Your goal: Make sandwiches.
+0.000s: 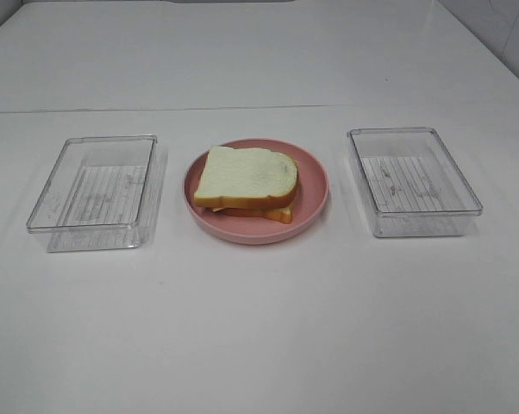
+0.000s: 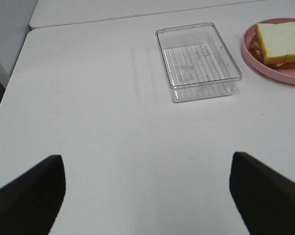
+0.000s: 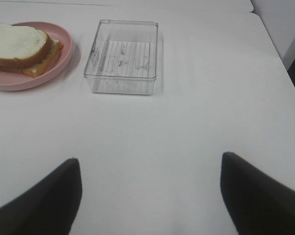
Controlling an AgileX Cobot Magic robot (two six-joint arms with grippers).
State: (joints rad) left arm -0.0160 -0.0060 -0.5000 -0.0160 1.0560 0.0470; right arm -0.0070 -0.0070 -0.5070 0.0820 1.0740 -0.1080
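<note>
A sandwich [image 1: 246, 182] of two white bread slices with orange-brown crust sits stacked on a round pink plate [image 1: 314, 194] at the table's middle; a yellow cheese edge peeks out under the top slice. It also shows in the left wrist view [image 2: 281, 43] and the right wrist view [image 3: 21, 48]. My left gripper [image 2: 147, 196] is open and empty over bare table, well short of the left tray. My right gripper [image 3: 150, 196] is open and empty, well short of the right tray. Neither gripper shows in the exterior high view.
An empty clear plastic tray [image 1: 96, 191] stands left of the plate, also in the left wrist view [image 2: 196, 61]. A second empty clear tray [image 1: 412, 180] stands right of the plate, also in the right wrist view [image 3: 123, 56]. The white table's left edge [image 2: 10, 83] and right edge [image 3: 280, 63] are near.
</note>
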